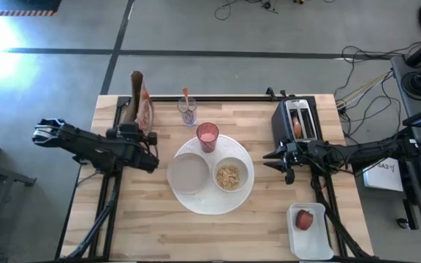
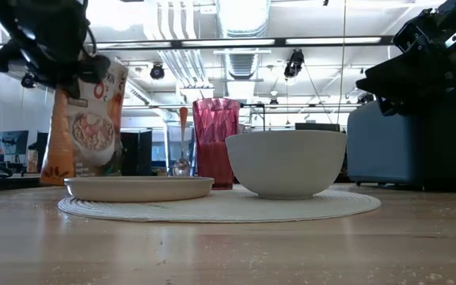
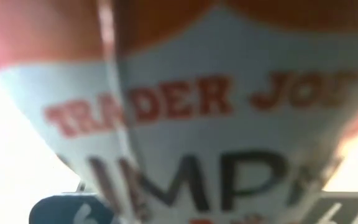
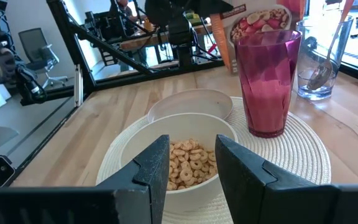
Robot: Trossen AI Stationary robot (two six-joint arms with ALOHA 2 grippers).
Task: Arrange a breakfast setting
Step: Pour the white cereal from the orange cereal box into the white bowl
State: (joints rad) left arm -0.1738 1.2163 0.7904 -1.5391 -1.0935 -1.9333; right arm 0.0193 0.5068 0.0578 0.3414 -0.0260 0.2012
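A cereal package with an orange top stands at the table's far left, and its printed front fills the left wrist view. My left gripper is shut at the package's upper part. On the round white placemat sit a bowl of cereal, an empty shallow bowl and the pink tumbler. My right gripper hangs open above the table just right of the placemat, pointing at the cereal bowl, with nothing between its fingers. My left gripper is shut on the cereal package near its top, coming at it from the table's left. The package itself and the gripper's body hide the fingers, so which edge or fold they have cannot be told. The package stands nearly upright below the gripper.
A clear glass with the orange-handled spoon stands behind the tumbler. The black toaster at the far right holds a bagel in its slot. A red apple lies on the white tray at the near right.
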